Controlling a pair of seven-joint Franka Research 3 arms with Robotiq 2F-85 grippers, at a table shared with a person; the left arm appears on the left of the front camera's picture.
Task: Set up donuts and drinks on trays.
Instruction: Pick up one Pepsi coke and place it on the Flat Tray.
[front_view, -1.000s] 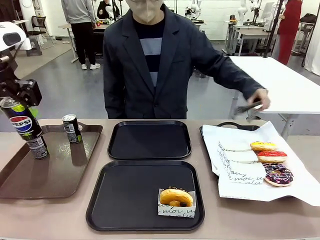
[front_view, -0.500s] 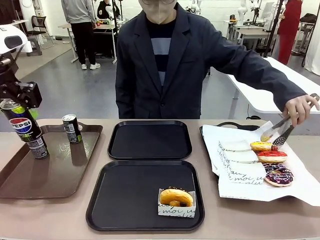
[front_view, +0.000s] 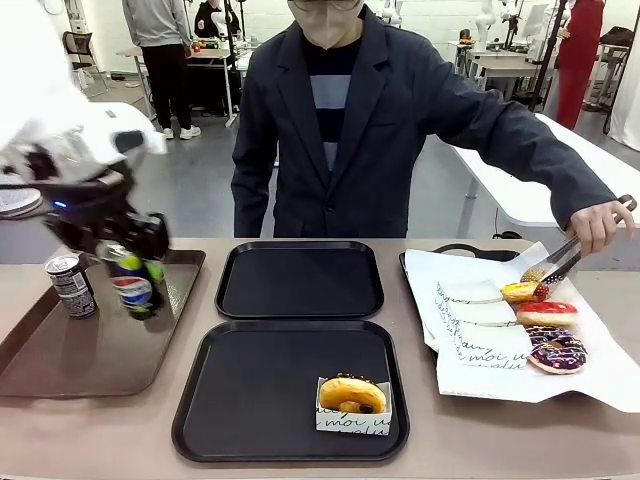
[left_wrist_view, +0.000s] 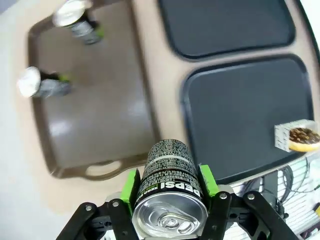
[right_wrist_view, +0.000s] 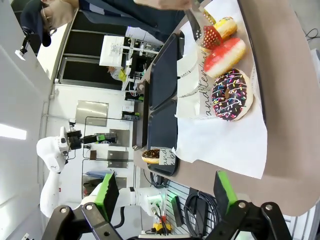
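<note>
My left hand (left_wrist_view: 169, 186), clenched on the Pepsi can (front_view: 132, 290), has just swung it rightward above the brown tray (front_view: 70, 360); the near black tray (front_view: 250, 400) waits at four o'clock

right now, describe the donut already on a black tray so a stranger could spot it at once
Two black square trays lie mid-table, one behind the other. On the nearer tray, in its near right corner, sits a chocolate-topped donut in a white printed sleeve. Unlike the donuts on the white paper to the right, it sits alone on black.
</note>
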